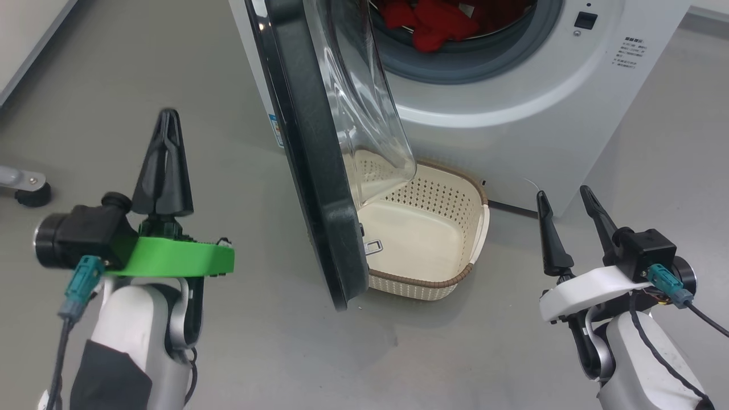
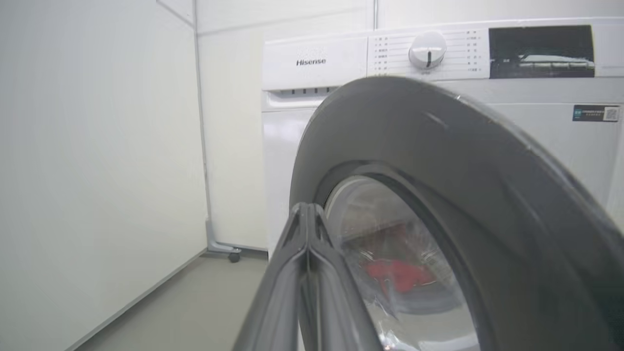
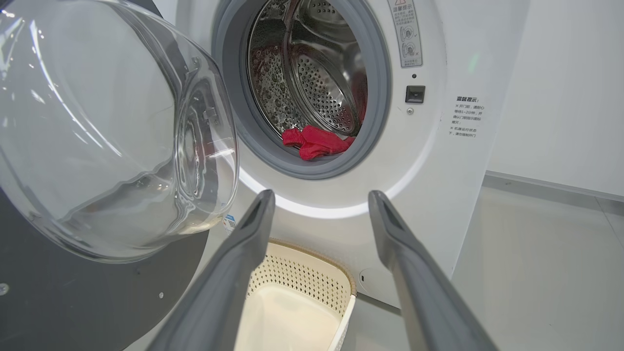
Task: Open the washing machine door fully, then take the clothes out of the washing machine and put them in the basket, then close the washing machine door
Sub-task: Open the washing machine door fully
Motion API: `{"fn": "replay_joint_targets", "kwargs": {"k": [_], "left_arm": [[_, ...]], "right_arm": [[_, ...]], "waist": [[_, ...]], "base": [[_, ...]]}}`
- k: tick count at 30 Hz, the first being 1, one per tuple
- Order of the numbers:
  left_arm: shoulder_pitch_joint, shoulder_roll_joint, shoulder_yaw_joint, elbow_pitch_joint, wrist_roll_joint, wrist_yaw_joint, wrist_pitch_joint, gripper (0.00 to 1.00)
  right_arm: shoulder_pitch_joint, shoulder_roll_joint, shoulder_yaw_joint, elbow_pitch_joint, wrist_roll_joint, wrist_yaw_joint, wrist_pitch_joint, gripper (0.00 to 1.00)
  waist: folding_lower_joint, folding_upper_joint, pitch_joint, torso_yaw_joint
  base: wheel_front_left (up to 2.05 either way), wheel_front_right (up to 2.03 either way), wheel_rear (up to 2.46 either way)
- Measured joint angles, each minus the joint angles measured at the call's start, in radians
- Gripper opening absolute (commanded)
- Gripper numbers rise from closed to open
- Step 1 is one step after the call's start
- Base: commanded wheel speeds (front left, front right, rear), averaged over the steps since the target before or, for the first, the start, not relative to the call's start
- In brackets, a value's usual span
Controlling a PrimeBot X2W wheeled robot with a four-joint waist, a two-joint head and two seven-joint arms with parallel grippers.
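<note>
- Glossy black, the washing machine door (image 1: 319, 171) stands half open, its glass bowl (image 1: 364, 114) over the basket (image 1: 421, 283), which sits on the floor (image 1: 256, 353) against the washing machine (image 1: 512, 102).
- Red clothes (image 1: 433, 23) lie in the drum (image 3: 312, 73).
- Left end effector (image 1: 168, 117), pinched shut and empty, faces the door's outside, probably to push it wider; right end effector (image 1: 564, 195) gapes, empty.
- The panel (image 2: 317, 61) reads "Hisense".

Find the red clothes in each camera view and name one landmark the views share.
Head view: clothes top centre, inside the washing machine.
Left wrist view: clothes lower centre, blurred, seen through the washing machine door.
Right wrist view: clothes centre, at the opening's lower edge.
Shared landmark: the washing machine door, standing partly open.
</note>
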Motion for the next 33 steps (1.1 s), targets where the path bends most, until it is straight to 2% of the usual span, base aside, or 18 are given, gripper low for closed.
{"fn": "replay_joint_targets", "kwargs": {"k": [7, 13, 17, 27, 33], "left_arm": [[-0.032, -0.001, -0.004, -0.192, 0.04, -0.011, -0.005, 0.0], [-0.035, -0.001, -0.075, -0.303, 0.045, -0.05, -0.005, 0.0], [-0.027, -0.001, -0.128, -0.348, 0.045, -0.062, -0.005, 0.0], [0.057, 0.005, -0.343, -0.378, 0.034, -0.14, 0.009, 0.0], [0.095, 0.007, -0.459, -0.372, 0.018, -0.154, 0.059, 0.0]], "right_arm": [[0.006, 0.014, -0.009, 0.009, -0.005, 0.008, 0.0, 1.0], [0.006, 0.017, -0.017, 0.011, -0.012, 0.012, 0.0, 1.0], [0.006, 0.022, -0.012, 0.018, -0.02, 0.025, 0.0, 1.0], [0.02, 0.038, -0.016, 0.031, -0.026, 0.026, 0.0, 1.0], [0.025, 0.041, -0.021, 0.035, -0.028, 0.034, 0.0, 1.0]], "waist": [[0.0, 0.0, -0.017, -0.001], [0.0, 0.0, -0.023, -0.004], [0.0, 0.0, -0.027, -0.01], [0.0, 0.0, -0.042, -0.039], [0.0, 0.0, -0.043, -0.047]], "base": [[0.0, 0.0, 0.0], [0.0, 0.0, 0.0], [0.0, 0.0, 0.0], [0.0, 0.0, 0.0], [0.0, 0.0, 0.0]]}}
